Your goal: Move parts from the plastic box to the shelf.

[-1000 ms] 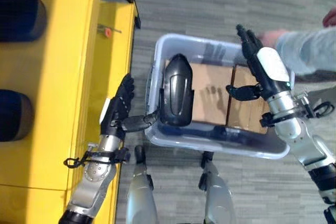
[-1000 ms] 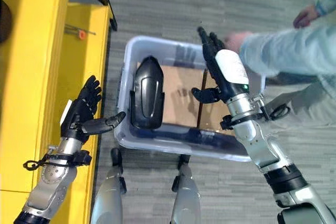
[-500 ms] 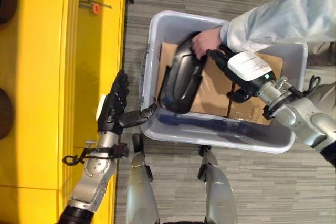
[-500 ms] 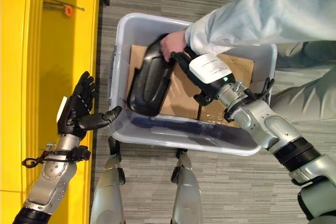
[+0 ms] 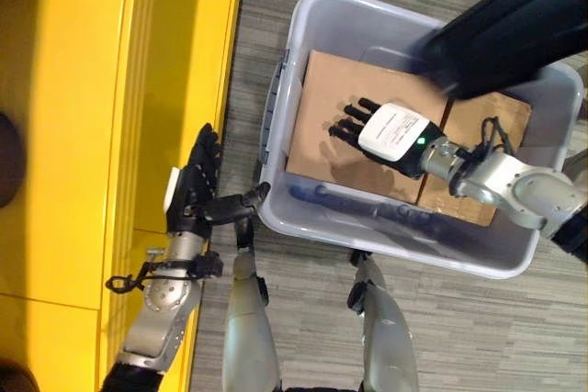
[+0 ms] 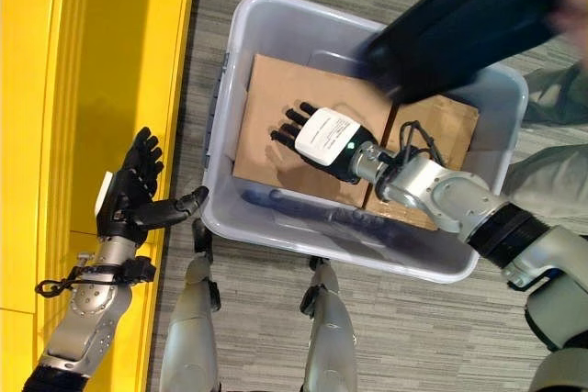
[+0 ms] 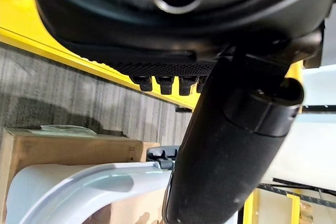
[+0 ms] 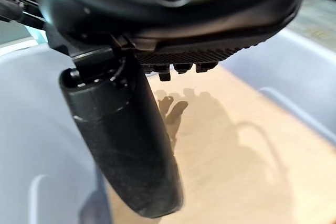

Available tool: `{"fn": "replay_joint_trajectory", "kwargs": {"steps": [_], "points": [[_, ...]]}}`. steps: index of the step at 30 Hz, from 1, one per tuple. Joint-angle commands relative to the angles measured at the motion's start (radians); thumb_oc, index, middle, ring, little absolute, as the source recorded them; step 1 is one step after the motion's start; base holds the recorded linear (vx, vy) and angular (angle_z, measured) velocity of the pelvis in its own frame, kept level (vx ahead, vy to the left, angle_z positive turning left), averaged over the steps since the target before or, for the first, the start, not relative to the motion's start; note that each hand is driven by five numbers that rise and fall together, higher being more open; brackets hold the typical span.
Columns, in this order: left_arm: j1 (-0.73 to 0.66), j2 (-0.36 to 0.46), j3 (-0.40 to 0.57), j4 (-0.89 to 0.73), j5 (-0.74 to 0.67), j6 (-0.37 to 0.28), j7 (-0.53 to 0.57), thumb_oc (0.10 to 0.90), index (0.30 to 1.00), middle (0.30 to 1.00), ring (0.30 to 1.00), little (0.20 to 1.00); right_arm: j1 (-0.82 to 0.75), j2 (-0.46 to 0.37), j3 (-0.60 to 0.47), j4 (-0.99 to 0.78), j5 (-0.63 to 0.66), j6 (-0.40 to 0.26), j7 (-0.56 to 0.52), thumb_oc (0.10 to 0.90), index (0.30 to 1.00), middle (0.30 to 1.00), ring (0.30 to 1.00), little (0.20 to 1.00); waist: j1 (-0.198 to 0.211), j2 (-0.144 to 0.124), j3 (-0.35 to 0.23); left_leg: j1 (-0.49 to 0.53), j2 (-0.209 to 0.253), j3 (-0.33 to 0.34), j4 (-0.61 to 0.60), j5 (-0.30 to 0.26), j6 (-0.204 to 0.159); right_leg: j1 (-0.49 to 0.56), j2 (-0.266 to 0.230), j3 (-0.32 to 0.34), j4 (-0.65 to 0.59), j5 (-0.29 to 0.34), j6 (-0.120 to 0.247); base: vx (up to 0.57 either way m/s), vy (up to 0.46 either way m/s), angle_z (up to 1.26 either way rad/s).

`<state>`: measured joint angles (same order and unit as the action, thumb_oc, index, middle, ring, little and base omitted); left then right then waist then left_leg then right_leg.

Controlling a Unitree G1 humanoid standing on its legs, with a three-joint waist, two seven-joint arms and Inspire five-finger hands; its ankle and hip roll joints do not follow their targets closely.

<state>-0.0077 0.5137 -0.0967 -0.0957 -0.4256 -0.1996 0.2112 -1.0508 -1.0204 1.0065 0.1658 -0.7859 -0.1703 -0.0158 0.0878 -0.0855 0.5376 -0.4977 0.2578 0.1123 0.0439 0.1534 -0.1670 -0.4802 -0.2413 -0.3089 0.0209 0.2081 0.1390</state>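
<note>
A: Where's the part?
B: Black part point(image 6: 464, 29) raised over plastic box point(image 5: 303, 218)'s far right corner; a person holds it.
A: Robot hands?
B: Right robot hand point(image 6: 317, 138) released, fingers straight over cardboard point(image 5: 326, 98); left robot hand point(image 5: 191, 197) released beside yellow shelf point(image 5: 83, 135).

From here I see my two head cameras looking steeply down, set slightly apart; both share the plastic box point(image 5: 276, 126) with its cardboard point(image 6: 276, 117) floor, the yellow shelf point(image 5: 83, 135) along my left side, and both hands. My left wrist camera sits very close behind the left hand point(image 7: 231, 129), facing along it to the box rim and shelf edge. My right wrist camera looks along the right hand point(image 8: 126, 145), close over the cardboard inside the box.
</note>
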Motion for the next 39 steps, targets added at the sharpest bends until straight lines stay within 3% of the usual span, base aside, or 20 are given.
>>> {"fn": "replay_joint_trajectory", "kwargs": {"steps": [1,5,11,14,15,16,22,39], "points": [[0.010,0.013,0.041,-0.130,0.021,-0.100,0.005,0.900,1.000,1.000,1.000,1.000,-0.104,-0.011,0.003,-0.040,0.000,-0.013,-0.010,0.900,1.000,1.000,1.000,1.000,0.008,-0.023,-0.018,0.045,0.074,0.017,-0.030,0.027,-0.056,-0.013,-0.070,-0.027,0.079,-0.014,0.075,0.00,0.000,0.00],[0.006,0.006,0.037,-0.127,0.019,-0.100,0.004,0.900,1.000,1.000,1.000,1.000,-0.082,0.013,0.001,-0.023,0.006,-0.013,-0.002,0.900,1.000,1.000,1.000,1.000,0.009,-0.020,-0.018,0.045,0.072,0.014,-0.034,0.028,-0.055,-0.011,-0.072,-0.033,0.076,-0.013,0.074,0.00,0.003,0.03],[-0.009,-0.015,0.037,-0.108,0.033,-0.091,0.013,0.900,1.000,1.000,1.000,1.000,0.110,0.044,-0.214,-0.034,0.049,0.034,-0.073,0.900,1.000,1.000,1.000,1.000,-0.009,-0.031,-0.018,0.113,0.066,0.028,-0.047,0.014,-0.052,0.052,-0.073,-0.031,0.064,-0.013,0.080,0.00,0.034,0.02],[-0.031,-0.023,0.028,-0.096,0.043,-0.090,0.024,0.900,1.000,1.000,1.000,1.000,0.244,0.098,-0.371,-0.046,0.085,0.059,-0.133,0.900,1.000,1.000,1.000,1.000,-0.017,-0.036,-0.018,0.153,0.057,0.035,-0.055,0.015,-0.047,0.093,-0.077,-0.030,0.049,-0.003,0.082,0.00,0.025,-0.01],[-0.032,-0.022,0.027,-0.096,0.043,-0.090,0.024,0.900,1.000,1.000,1.000,1.000,0.247,0.098,-0.374,-0.048,0.084,0.059,-0.132,0.900,1.000,1.000,1.000,1.000,-0.015,-0.037,-0.018,0.153,0.056,0.035,-0.056,0.016,-0.047,0.093,-0.078,-0.030,0.048,-0.001,0.082,0.02,0.038,-0.04],[-0.045,-0.027,0.019,-0.094,0.048,-0.090,0.024,0.900,1.000,1.000,1.000,1.000,0.291,0.145,-0.431,-0.043,0.088,0.071,-0.166,0.900,1.000,1.000,1.000,1.000,-0.017,-0.031,-0.026,0.190,0.053,0.039,-0.061,0.004,-0.046,0.132,-0.080,-0.029,0.042,-0.006,0.085,0.02,0.027,-0.04],[-0.039,-0.024,0.015,-0.093,0.047,-0.091,0.017,0.900,1.000,1.000,1.000,1.000,0.296,0.177,-0.445,-0.041,0.078,0.075,-0.181,0.900,1.000,1.000,1.000,1.000,-0.017,-0.029,-0.074,0.229,0.043,0.041,-0.061,-0.006,-0.038,0.178,-0.087,-0.027,0.027,-0.003,0.086,0.03,0.029,-0.04],[-0.024,-0.020,0.029,-0.096,0.050,-0.087,0.012,0.900,1.000,1.000,1.000,1.000,0.325,0.199,-0.469,-0.027,0.092,0.077,-0.184,0.900,1.000,1.000,1.000,1.000,-0.021,-0.027,-0.122,0.266,0.033,0.038,-0.057,-0.025,-0.025,0.218,-0.086,-0.014,0.030,-0.022,0.084,0.01,0.003,0.00]]}}
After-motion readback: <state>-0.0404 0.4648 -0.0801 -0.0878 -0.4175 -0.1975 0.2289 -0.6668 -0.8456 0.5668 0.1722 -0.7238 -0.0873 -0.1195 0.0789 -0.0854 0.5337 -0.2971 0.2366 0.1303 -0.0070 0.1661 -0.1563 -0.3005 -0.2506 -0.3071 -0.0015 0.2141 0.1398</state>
